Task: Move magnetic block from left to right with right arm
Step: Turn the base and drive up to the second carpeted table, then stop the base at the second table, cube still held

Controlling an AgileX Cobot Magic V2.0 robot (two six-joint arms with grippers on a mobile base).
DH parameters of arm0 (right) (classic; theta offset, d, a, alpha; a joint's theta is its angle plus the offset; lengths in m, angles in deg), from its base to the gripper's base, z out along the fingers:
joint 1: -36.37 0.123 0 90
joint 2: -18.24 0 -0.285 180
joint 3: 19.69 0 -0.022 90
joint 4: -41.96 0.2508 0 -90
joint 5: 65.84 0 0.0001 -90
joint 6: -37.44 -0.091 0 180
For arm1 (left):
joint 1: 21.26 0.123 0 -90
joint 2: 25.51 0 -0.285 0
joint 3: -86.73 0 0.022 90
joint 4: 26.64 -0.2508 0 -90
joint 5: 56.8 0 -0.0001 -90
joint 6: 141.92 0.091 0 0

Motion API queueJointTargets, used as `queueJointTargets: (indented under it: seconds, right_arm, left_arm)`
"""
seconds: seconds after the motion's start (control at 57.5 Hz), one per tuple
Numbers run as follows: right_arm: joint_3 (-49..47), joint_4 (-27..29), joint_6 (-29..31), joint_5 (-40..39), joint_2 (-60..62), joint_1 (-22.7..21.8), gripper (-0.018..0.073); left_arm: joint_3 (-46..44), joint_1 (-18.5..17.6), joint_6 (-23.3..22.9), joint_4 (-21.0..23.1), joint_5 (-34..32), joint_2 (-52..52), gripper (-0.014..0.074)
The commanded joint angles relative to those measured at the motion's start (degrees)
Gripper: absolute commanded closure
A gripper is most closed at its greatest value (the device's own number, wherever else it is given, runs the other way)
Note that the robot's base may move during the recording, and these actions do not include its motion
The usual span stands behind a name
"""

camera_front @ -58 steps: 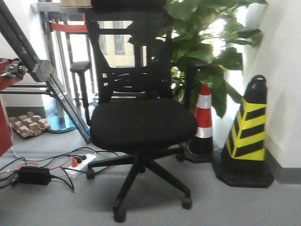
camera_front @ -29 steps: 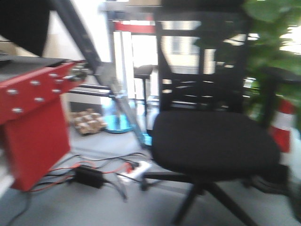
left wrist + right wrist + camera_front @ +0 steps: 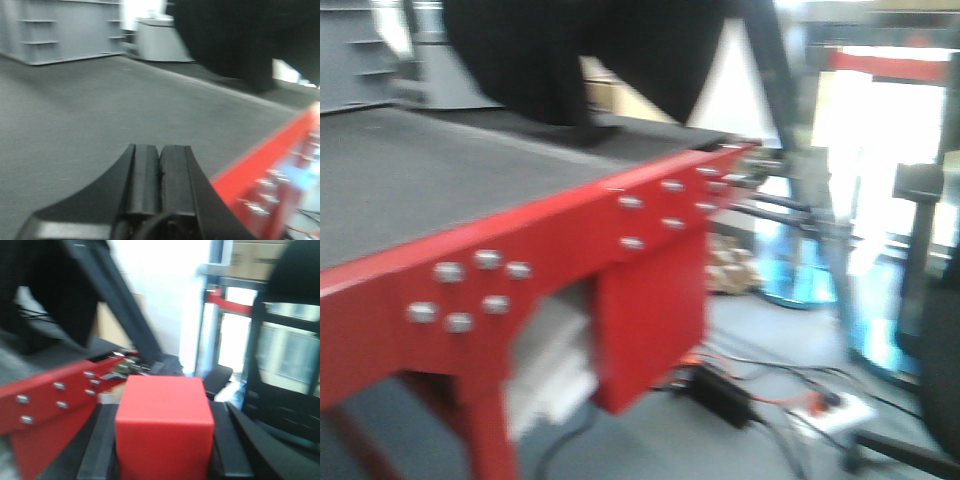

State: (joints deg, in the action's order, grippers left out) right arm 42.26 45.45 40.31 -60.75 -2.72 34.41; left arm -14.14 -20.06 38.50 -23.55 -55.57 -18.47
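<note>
Two tools: the left tool (image 3: pixel 160 172) and the right tool (image 3: pixel 165 445), each seen from its own wrist camera.
Left tool: its two dark fingers (image 3: pixel 145 170) are pressed flat together with nothing between them. It is held level, well above the grey surface (image 3: pixel 75 110).
Right tool: clamped on the magnetic block (image 3: pixel 164 415), with a thick dark finger (image 3: pixel 100 450) against each side.
Magnetic block: a red cube sitting upright between the right tool's fingers. Whether it is over the surface cannot be told.
Red frame (image 3: pixel 640 290): carries the dark surface top and is studded with silver bolt heads (image 3: pixel 485 260).
Black mass (image 3: pixel 580 50): large and blurred, over the far edge of the surface. What it is cannot be told.
Floor (image 3: pixel 650 440): cables (image 3: pixel 770 372), a black power brick (image 3: pixel 720 392) and a white power strip (image 3: pixel 835 408) lie near the frame's leg.
Sharpness: all three views are smeared.
</note>
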Motion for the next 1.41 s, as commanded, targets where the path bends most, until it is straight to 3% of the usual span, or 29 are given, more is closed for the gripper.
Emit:
queueJointTargets:
  seconds: [0.0, 1.39]
  right_arm:
    - [-1.7, 0.0, 0.3, -5.1, -0.4, -0.2, 0.0303]
    - [-1.7, 0.0, 0.3, -5.1, -0.4, -0.2, 0.0303]
  left_arm:
    - [0.4, 0.0, -0.4, 0.1, -4.5, -0.5, 0.0722]
    - [0.4, 0.0, -0.4, 0.1, -4.5, -0.5, 0.0722]
